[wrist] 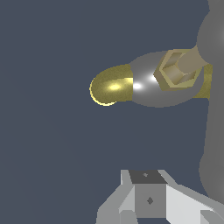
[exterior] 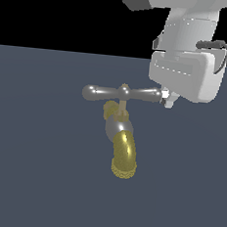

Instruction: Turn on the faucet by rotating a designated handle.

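The faucet (exterior: 117,127) stands on the dark floor, with a silver-grey body and a curved brass-gold spout (exterior: 124,156). Its handle (exterior: 102,92), a silver crossbar with bulbous ends, lies level on top. My gripper (exterior: 167,99) sits at the crossbar's end on the exterior view's right, fingertips close together and touching or nearly touching it. In the wrist view the faucet (wrist: 146,85) and spout (wrist: 111,86) show from above, and the handle (wrist: 215,131) runs along the picture's edge. There the gripper (wrist: 146,183) looks shut with nothing held.
A flat dark blue-grey floor (exterior: 35,177) surrounds the faucet. The white arm body (exterior: 188,68) hangs above the handle's end on the exterior view's right.
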